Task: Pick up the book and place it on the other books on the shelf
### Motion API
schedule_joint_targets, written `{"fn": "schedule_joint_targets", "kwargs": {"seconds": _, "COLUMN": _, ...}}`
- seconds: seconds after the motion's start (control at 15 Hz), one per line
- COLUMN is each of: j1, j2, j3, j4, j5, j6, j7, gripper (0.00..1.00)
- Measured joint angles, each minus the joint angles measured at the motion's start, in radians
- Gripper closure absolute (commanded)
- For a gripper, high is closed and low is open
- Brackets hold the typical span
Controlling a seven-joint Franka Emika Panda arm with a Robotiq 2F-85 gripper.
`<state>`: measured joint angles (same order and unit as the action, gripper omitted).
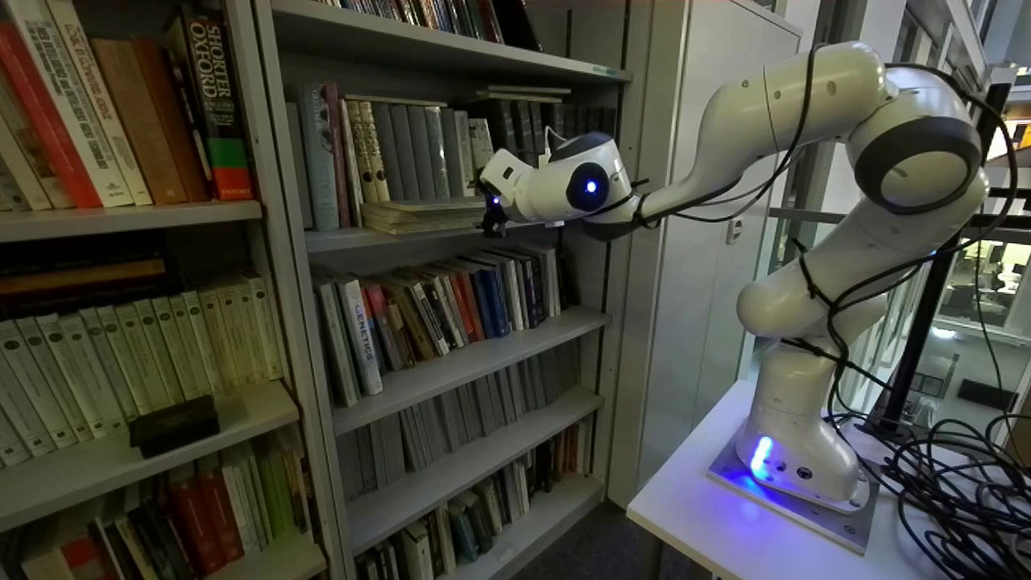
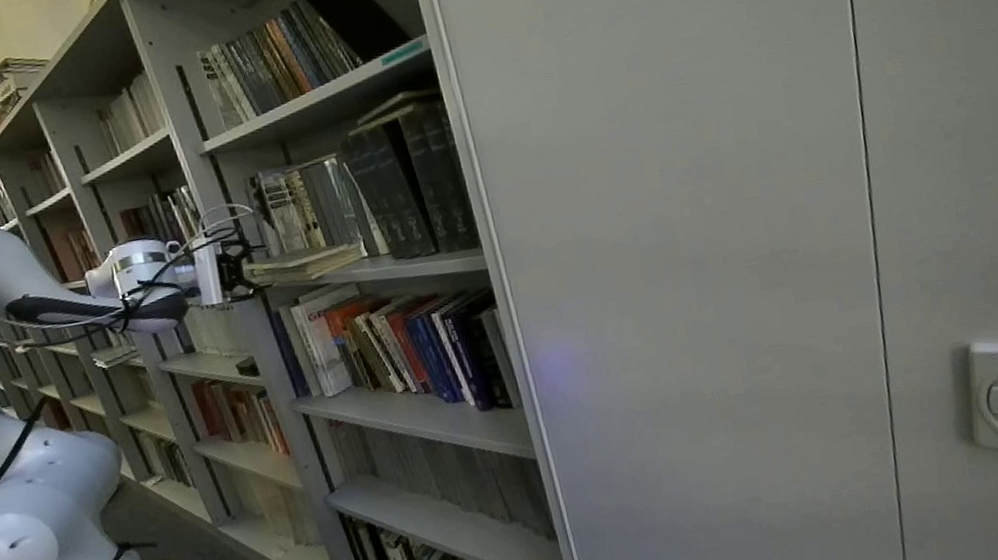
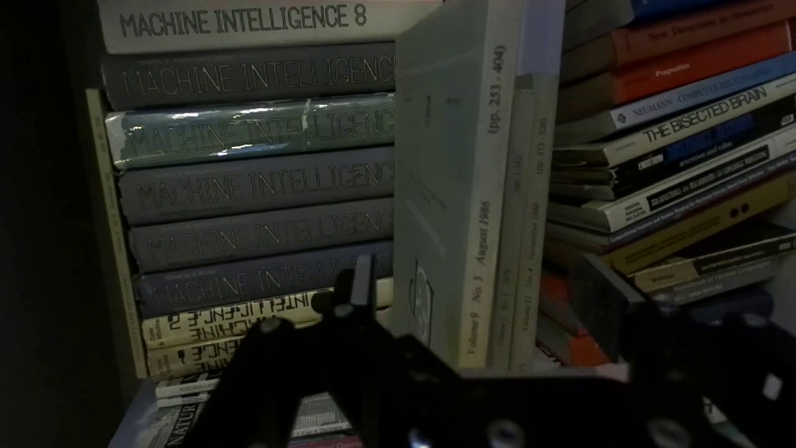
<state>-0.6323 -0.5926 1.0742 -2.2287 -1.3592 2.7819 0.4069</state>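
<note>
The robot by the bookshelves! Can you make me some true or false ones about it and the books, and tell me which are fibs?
1. The fingers are shut tight. False: they stand apart.
2. A flat stack of books lies on a shelf. True.
3. The GENETICS book is on the same shelf as that stack. False: it is on the shelf below.
4. Several upright books say MACHINE INTELLIGENCE. True.
5. The robot arm stands on the floor. False: its base is on a white table.

"MACHINE INTELLIGENCE 8" is running along a white book (image 3: 267, 26), "Volume 9 No. 3 August 1986" along a flat book (image 3: 460, 186), "GENETICS" along a pale book (image 1: 364, 338), "SHORTER OXFORD" along a dark book (image 1: 217, 109) at a shelf's right edge (image 1: 250, 212)
</note>
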Motion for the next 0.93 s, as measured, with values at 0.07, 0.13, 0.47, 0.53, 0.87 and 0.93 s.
{"fn": "schedule_joint_targets", "kwargs": {"seconds": 0.07, "j1": 0.004, "j2": 0.000, "j3": -0.003, "j4": 0.000, "j5": 0.000, "j6": 0.001, "j7": 0.000, "gripper": 0.00}}
{"fn": "schedule_joint_targets", "kwargs": {"seconds": 0.13, "j1": 0.009, "j2": 0.000, "j3": -0.006, "j4": 0.000, "j5": 0.000, "j6": 0.005, "j7": 0.000, "gripper": 0.00}}
{"fn": "schedule_joint_targets", "kwargs": {"seconds": 0.47, "j1": 0.052, "j2": 0.000, "j3": -0.038, "j4": 0.000, "j5": 0.002, "j6": 0.029, "j7": 0.001, "gripper": 0.00}}
{"fn": "schedule_joint_targets", "kwargs": {"seconds": 0.53, "j1": 0.063, "j2": 0.000, "j3": -0.046, "j4": 0.000, "j5": 0.002, "j6": 0.031, "j7": 0.001, "gripper": 0.00}}
{"fn": "schedule_joint_targets", "kwargs": {"seconds": 0.87, "j1": 0.099, "j2": 0.000, "j3": -0.063, "j4": -0.002, "j5": 0.003, "j6": 0.033, "j7": 0.001, "gripper": 0.00}}
{"fn": "schedule_joint_targets", "kwargs": {"seconds": 0.93, "j1": 0.101, "j2": 0.000, "j3": -0.063, "j4": -0.002, "j5": 0.003, "j6": 0.033, "j7": 0.001, "gripper": 0.00}}
